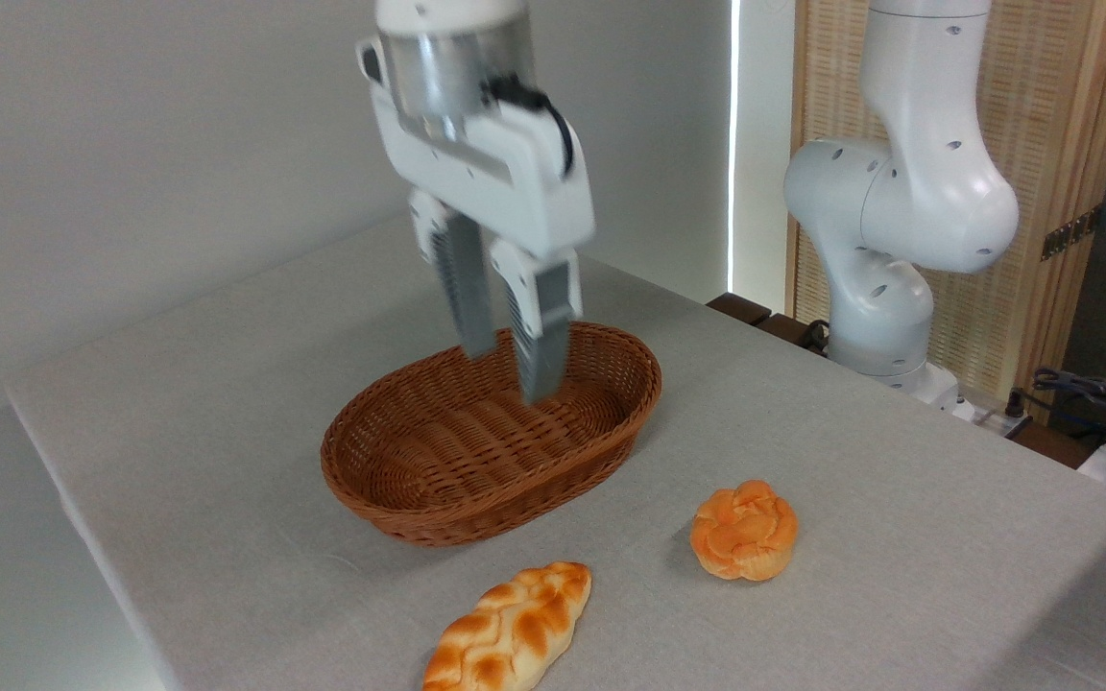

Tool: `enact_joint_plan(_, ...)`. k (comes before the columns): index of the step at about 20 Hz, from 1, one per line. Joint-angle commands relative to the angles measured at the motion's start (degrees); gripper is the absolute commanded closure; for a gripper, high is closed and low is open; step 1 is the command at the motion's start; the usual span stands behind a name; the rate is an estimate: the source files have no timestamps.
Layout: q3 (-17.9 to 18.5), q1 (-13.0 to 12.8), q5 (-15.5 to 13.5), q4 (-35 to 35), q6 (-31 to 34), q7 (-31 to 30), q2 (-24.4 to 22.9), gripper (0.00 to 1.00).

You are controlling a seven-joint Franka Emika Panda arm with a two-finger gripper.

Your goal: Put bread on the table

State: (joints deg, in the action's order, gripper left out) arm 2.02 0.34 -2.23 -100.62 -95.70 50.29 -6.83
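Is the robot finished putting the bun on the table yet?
Looks finished: the round bun sits on the grey table, outside the empty wicker basket. The gripper holds nothing, above the basket. Nothing obvious is left.

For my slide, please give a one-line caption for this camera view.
Empty gripper above the empty wicker basket; round bun and braided loaf lie on the grey table.

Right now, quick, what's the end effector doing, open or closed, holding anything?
End effector: fingers wide apart, nothing between them, above the basket. The bread lies on the table.
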Motion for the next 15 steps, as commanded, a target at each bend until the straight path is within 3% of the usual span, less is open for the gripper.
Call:
enact_joint_plan(1, -3.5, 2.5, -5.5, 5.1, 0.5, -10.2, 3.0, 0.0)
enact_joint_plan(3, -3.8, 2.0, -5.2, 5.4, 0.6, -10.7, 3.7, 0.0)
enact_joint_plan(7, -3.7, -0.5, 0.6, 5.4, 1.3, -9.3, 3.8, 0.0)
enact_joint_plan(15, -3.1, -0.5, 0.8, 5.4, 1.4, -9.1, 4.0, 0.0)
